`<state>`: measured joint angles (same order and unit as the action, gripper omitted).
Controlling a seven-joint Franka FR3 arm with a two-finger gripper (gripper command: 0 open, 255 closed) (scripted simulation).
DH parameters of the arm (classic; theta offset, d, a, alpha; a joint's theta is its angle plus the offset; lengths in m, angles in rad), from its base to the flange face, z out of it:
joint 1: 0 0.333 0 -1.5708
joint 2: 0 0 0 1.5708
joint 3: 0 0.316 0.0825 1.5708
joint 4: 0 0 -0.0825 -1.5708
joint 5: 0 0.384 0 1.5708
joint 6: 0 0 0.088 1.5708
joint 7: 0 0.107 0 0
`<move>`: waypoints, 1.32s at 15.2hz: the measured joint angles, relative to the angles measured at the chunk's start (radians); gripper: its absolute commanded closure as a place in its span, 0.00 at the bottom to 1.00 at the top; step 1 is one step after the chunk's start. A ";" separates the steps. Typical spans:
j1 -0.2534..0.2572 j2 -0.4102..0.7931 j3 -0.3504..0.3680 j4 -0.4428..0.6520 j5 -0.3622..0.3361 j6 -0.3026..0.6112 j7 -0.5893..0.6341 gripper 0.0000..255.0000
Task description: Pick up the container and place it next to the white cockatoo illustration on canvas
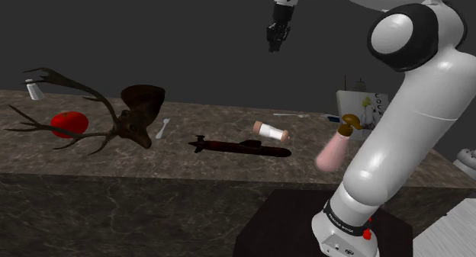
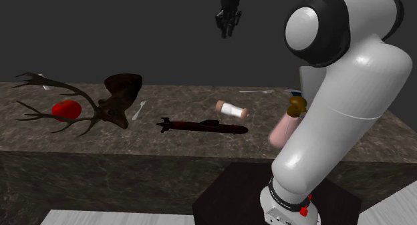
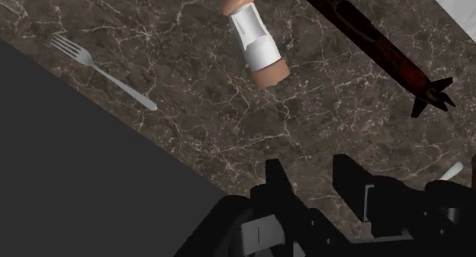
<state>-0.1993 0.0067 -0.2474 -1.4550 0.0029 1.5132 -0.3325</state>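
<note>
One tan container [image 1: 271, 131] w/ white band, flat on its side mid-bench [image 1: 191, 165], just behind dark finned model [image 1: 240, 147]. Long axis approx. left-right in shoulder view, right end slightly nearer. Gripper [image 1: 274, 39] high above, fingers [image 3: 275, 183] apart, empty.

Bare counter [image 3: 198, 110] between fork [image 3: 114, 81] and container [image 3: 255, 38]

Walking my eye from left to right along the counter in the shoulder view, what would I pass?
Small white object → red object → white utensil → container lying on its side → pink bottle. Left out: the antlers and the long dark model, which span others.
</note>
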 measured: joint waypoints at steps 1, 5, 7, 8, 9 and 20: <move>0.001 -0.014 0.001 -0.033 0.000 0.020 -0.008 0.00; -0.003 -0.112 -0.006 -0.268 -0.001 0.172 -0.080 0.00; -0.004 -0.154 -0.010 -0.369 0.002 0.239 -0.120 0.00; -0.004 -0.166 -0.012 -0.414 0.006 0.276 -0.140 0.00; -0.006 -0.178 -0.019 -0.467 0.010 0.318 -0.168 0.00; -0.004 -0.238 -0.094 -0.889 0.082 0.698 -0.480 0.00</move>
<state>-0.2033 -0.2312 -0.3416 -2.3445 0.0845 2.2114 -0.8121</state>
